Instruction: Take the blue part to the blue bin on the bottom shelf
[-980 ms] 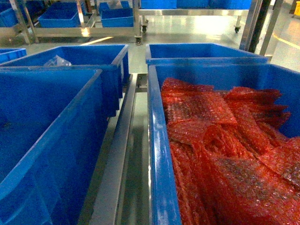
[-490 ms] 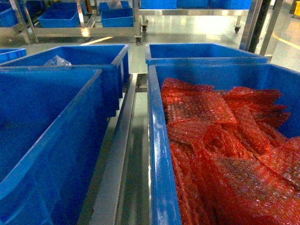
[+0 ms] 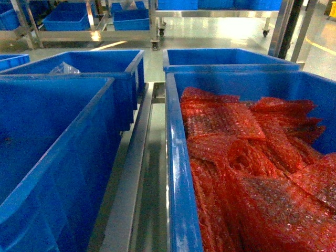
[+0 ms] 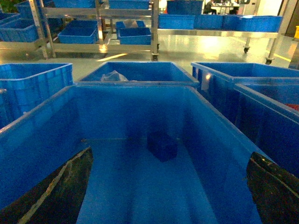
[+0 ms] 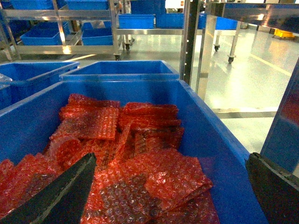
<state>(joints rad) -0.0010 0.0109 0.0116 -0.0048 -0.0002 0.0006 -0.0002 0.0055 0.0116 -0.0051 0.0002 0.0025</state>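
One small dark blue part (image 4: 162,145) is lying alone on the floor of the near left bin (image 4: 42,116). Both fingers pairs (image 4: 60,191) (image 5: 56,196) are hanging spread apart, released, grasping nothing.

A large blue bin (image 4: 140,186) on the left stands open from above, its floor bare except for a small blue block (image 4: 162,144) near the far wall. The right bin (image 3: 176,173) is filled with red bubble wrap (image 3: 247,173). A narrow metal rail (image 3: 131,178) separates them.
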